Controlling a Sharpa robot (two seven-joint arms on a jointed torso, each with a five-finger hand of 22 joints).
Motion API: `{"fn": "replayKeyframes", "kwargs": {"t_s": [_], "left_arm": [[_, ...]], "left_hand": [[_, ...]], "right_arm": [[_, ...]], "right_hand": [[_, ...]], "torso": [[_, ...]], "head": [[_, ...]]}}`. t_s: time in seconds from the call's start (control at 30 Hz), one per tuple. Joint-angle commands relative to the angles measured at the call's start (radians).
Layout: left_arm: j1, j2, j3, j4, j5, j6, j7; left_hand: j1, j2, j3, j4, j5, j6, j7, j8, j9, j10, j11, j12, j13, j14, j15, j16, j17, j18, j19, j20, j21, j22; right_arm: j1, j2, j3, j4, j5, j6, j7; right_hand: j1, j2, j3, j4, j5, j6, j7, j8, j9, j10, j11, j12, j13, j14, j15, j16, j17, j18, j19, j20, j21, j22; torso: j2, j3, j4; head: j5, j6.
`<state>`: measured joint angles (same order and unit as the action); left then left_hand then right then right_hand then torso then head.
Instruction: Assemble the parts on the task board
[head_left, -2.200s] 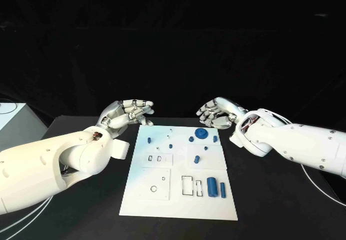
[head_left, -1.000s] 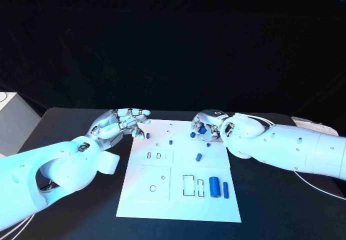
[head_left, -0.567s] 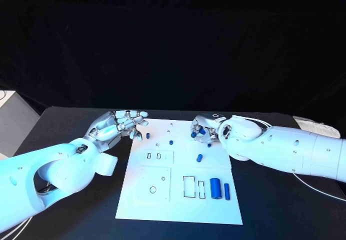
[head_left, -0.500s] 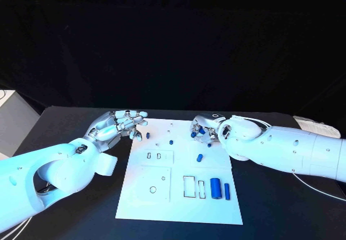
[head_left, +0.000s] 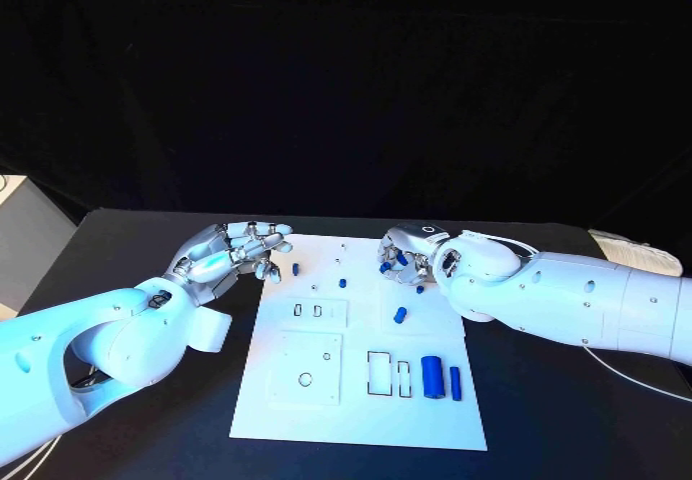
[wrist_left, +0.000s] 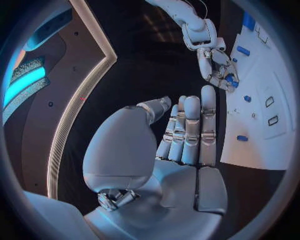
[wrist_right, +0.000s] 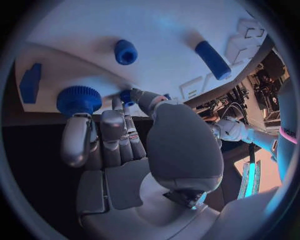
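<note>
The white task board lies in the middle of the black table. My right hand is at its far right corner, fingers curled round the small blue peg beside the round knob; the knob still seems to sit on the board. The left wrist view shows that right hand with blue between its fingers. My left hand hovers by the board's far left corner, holding nothing, its fingers stretched out. A small peg, a short cylinder, a thick cylinder and a slim rod rest on the board.
Rectangular slots and a round hole mark the board's near half. Bare black table lies on both sides of the board. A white object sits at the table's far right edge.
My right hand came down from beyond the board onto the small blue peg and has stayed there for the last second. The left hand has barely shifted.
</note>
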<state>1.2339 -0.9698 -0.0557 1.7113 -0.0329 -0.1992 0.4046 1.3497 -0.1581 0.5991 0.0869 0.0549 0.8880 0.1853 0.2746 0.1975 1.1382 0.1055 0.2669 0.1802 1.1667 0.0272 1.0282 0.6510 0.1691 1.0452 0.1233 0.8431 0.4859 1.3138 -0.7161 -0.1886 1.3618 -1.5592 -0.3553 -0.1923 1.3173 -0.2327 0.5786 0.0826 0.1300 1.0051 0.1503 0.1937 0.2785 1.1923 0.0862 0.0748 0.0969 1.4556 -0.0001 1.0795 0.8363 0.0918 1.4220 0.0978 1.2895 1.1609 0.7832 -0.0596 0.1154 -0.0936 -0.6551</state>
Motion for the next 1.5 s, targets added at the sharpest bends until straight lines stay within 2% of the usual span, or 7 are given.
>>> {"fn": "replayKeyframes", "kwargs": {"t_s": [0.03, 0.27, 0.5, 0.77, 1.03, 1.13, 1.5], "left_arm": [[0.002, 0.003, 0.001, -0.001, 0.005, 0.024, 0.0], [0.002, 0.005, 0.001, -0.002, 0.005, 0.027, -0.005], [0.002, 0.005, 0.001, -0.003, 0.005, 0.029, -0.008], [0.002, 0.006, 0.001, -0.005, 0.005, 0.029, -0.01], [0.002, 0.011, 0.001, -0.006, 0.005, 0.029, -0.01], [0.002, 0.014, 0.001, -0.007, 0.005, 0.03, -0.01], [0.002, 0.017, 0.001, -0.006, 0.005, 0.029, -0.011]], "left_hand": [[-0.009, -0.001, 0.007, -0.002, -0.001, -0.005, 0.0, -0.007, 0.001, -0.008, 0.0, 0.005, 0.001, 0.0, 0.003, 0.006, 0.001, 0.013, -0.006, 0.0, 0.005, 0.001], [-0.008, 0.0, 0.008, -0.002, -0.001, -0.006, 0.001, -0.007, 0.002, -0.01, 0.0, 0.005, 0.001, -0.004, 0.004, 0.004, -0.005, 0.013, -0.008, 0.0, 0.007, 0.003], [-0.006, 0.001, 0.011, -0.005, -0.001, -0.008, 0.002, -0.009, 0.002, -0.012, 0.001, 0.004, 0.002, -0.008, 0.004, 0.004, -0.006, 0.013, -0.012, 0.0, 0.011, 0.005], [-0.004, 0.001, 0.012, -0.006, -0.001, -0.009, 0.002, -0.009, 0.002, -0.013, 0.002, 0.004, 0.002, -0.009, 0.005, 0.005, -0.005, 0.013, -0.013, 0.001, 0.013, 0.006], [-0.003, 0.001, 0.013, -0.008, -0.001, -0.009, 0.003, -0.009, 0.002, -0.014, 0.002, 0.005, 0.003, -0.01, 0.005, 0.005, -0.005, 0.013, -0.015, 0.001, 0.015, 0.008], [-0.003, 0.0, 0.013, -0.008, -0.001, -0.01, 0.004, -0.009, 0.002, -0.014, 0.003, 0.004, 0.003, -0.011, 0.005, 0.006, -0.005, 0.013, -0.016, 0.001, 0.016, 0.008], [-0.003, 0.0, 0.013, -0.008, -0.001, -0.01, 0.004, -0.009, 0.002, -0.014, 0.003, 0.004, 0.003, -0.011, 0.005, 0.006, -0.005, 0.013, -0.016, 0.001, 0.016, 0.008]], "right_arm": [[-0.003, -0.001, -0.002, 0.004, -0.017, -0.038, -0.015], [-0.003, 0.0, -0.002, 0.012, -0.01, -0.073, -0.019], [-0.003, -0.002, -0.002, 0.017, -0.014, -0.119, -0.042], [0.005, 0.006, 0.003, 0.03, -0.02, -0.182, -0.077], [0.016, 0.053, 0.007, -0.009, -0.02, -0.223, -0.088], [0.018, 0.073, 0.008, -0.024, -0.018, -0.229, -0.087], [0.021, 0.126, 0.009, -0.057, -0.006, -0.226, -0.078]], "right_hand": [[0.007, 0.024, 0.016, -0.006, 0.006, 0.039, -0.017, 0.029, 0.02, 0.053, -0.018, 0.019, 0.017, 0.007, -0.016, 0.036, 0.036, -0.021, 0.019, -0.008, 0.038, 0.052], [0.035, 0.065, 0.021, -0.038, 0.008, 0.09, -0.048, 0.105, 0.087, 0.125, -0.051, 0.048, 0.055, 0.011, -0.042, 0.083, 0.076, -0.033, 0.037, -0.032, 0.089, 0.124], [0.032, 0.077, 0.035, -0.057, 0.007, 0.063, -0.049, 0.147, 0.144, 0.138, -0.056, 0.05, 0.078, 0.012, -0.046, 0.103, 0.091, -0.039, 0.043, -0.038, 0.11, 0.156], [0.028, 0.077, 0.041, -0.062, 0.01, 0.052, -0.048, 0.16, 0.163, 0.138, -0.056, 0.048, 0.086, 0.01, -0.046, 0.105, 0.088, -0.039, 0.043, -0.038, 0.113, 0.161], [0.024, 0.077, 0.046, -0.065, 0.014, 0.045, -0.048, 0.167, 0.176, 0.137, -0.055, 0.046, 0.091, 0.009, -0.045, 0.107, 0.087, -0.041, 0.045, -0.038, 0.118, 0.17], [0.024, 0.077, 0.046, -0.065, 0.014, 0.044, -0.048, 0.168, 0.177, 0.137, -0.055, 0.046, 0.092, 0.009, -0.045, 0.107, 0.087, -0.042, 0.047, -0.038, 0.122, 0.175], [0.023, 0.077, 0.048, -0.066, 0.015, 0.042, -0.048, 0.17, 0.18, 0.137, -0.055, 0.046, 0.093, 0.009, -0.045, 0.105, 0.083, -0.043, 0.049, -0.038, 0.126, 0.18]], "torso": [[0.007, 0.0002, 0.0027], [0.012, -0.0008, 0.0052], [0.017, -0.0018, 0.0055], [0.021, -0.0031, 0.008], [0.025, -0.0041, 0.0131], [0.026, -0.0054, 0.0145], [0.033, -0.0047, 0.0147]], "head": [[-0.003, 0.004], [-0.005, 0.009], [-0.005, 0.015], [-0.007, 0.02], [-0.011, 0.022], [-0.01, 0.023], [-0.006, 0.026]]}}
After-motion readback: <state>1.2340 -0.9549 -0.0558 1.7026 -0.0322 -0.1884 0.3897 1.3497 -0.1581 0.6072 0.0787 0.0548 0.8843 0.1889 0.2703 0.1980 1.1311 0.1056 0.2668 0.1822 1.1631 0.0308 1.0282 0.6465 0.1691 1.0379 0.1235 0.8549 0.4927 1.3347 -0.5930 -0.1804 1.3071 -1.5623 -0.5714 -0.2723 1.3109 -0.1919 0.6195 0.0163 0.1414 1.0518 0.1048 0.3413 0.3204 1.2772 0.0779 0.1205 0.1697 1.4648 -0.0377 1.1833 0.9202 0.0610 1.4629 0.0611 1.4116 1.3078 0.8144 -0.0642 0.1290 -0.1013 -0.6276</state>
